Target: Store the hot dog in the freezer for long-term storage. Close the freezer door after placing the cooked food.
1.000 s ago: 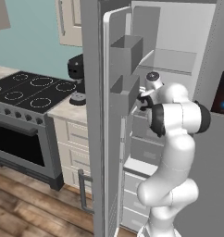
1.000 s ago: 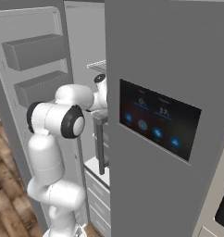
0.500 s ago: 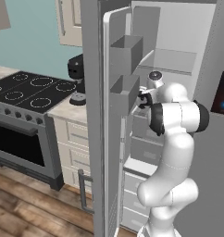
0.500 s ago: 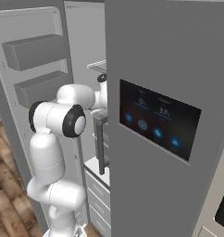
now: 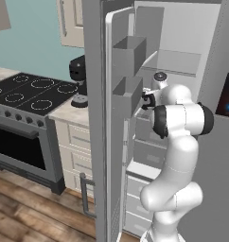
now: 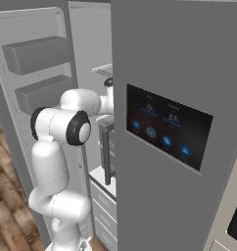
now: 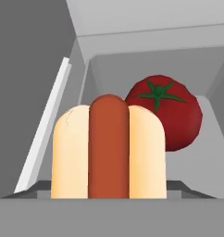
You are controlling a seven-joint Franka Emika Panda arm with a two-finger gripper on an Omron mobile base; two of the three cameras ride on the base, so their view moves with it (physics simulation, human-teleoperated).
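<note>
My gripper (image 5: 145, 99) reaches into the freezer (image 5: 175, 71) past the open freezer door (image 5: 118, 113). The hot dog (image 7: 108, 148) stands endwise directly before my hand, with a tomato (image 7: 171, 115) just behind it. I cannot tell whether my fingers clasp it.

There is one hot dog (image 7: 108, 148) and one tomato (image 7: 165, 111), at 2 o'clock from it. The fridge has two doors: one freezer door (image 5: 100, 118) with two bins (image 5: 129, 54) on its inner face, and one door with a touchscreen (image 6: 169, 128). One stove (image 5: 26, 94) has six burners. One coffee machine (image 5: 78, 71) stands beside it.
</note>
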